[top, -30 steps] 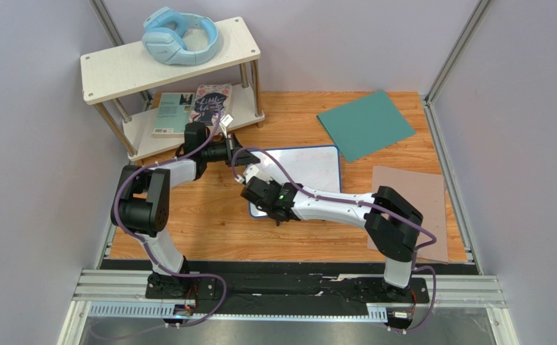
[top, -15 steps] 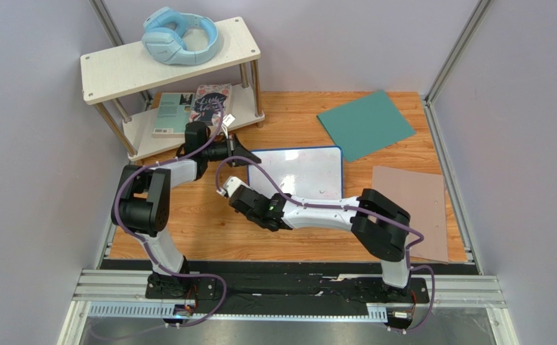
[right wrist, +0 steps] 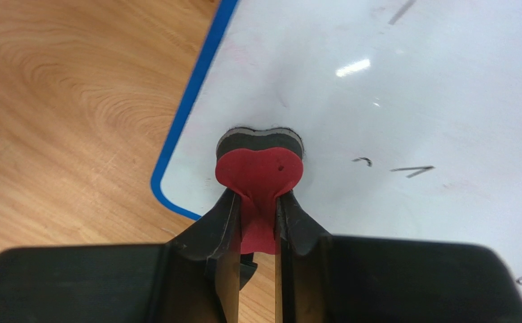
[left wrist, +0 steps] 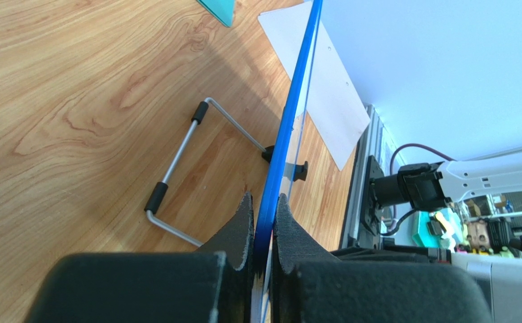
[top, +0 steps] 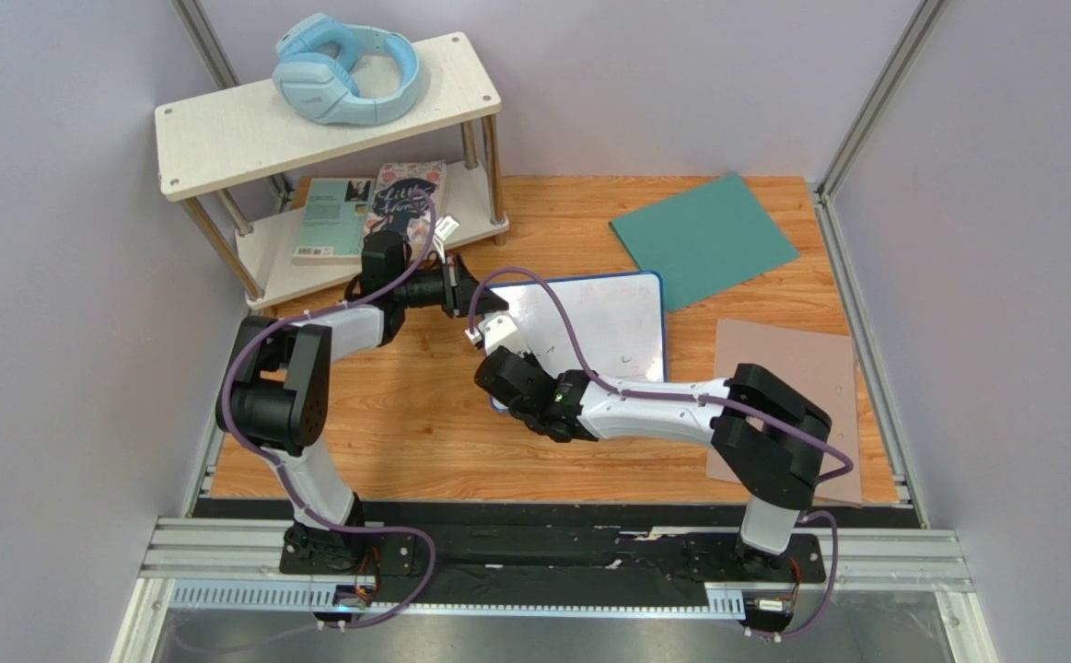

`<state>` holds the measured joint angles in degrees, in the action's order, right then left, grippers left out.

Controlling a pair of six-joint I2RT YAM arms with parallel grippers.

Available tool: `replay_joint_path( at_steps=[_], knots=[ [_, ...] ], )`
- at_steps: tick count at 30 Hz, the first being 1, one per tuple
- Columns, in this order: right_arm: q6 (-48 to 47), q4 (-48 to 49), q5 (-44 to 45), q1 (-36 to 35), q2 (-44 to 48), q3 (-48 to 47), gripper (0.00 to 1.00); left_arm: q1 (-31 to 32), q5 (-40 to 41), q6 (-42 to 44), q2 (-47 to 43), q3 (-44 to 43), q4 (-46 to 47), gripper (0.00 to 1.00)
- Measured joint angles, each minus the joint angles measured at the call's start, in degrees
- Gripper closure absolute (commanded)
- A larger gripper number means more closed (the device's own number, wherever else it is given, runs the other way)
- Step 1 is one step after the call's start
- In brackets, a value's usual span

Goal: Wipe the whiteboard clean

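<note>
Pinching whiteboard (top: 624,325) edge: left hand (left wrist: 263,202); right hand (right wrist: 260,202) clamps red eraser (right wrist: 260,165), touching board face.

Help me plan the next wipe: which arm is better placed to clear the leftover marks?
Right. The right claw holds a red heart-shaped eraser on the glossy white blue-framed whiteboard beside the dark marks; the left claw clamps its frame.
</note>
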<state>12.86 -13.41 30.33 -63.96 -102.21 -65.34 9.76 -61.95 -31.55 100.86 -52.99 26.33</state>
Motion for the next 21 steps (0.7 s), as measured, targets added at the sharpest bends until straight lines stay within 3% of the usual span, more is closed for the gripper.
replay_joint_path(
  at_steps=[9,21],
  knots=[
    [8.74,-2.08,9.20,1.64,1.75,2.43,1.00,-0.17,1.05,-0.48,0.00,0.00,-0.28,1.00],
    [14.86,-9.44,17.57,12.50,6.71,8.33,1.00,-0.39,1.42,-2.23,0.00,0.00,-2.45,1.00]
  ],
)
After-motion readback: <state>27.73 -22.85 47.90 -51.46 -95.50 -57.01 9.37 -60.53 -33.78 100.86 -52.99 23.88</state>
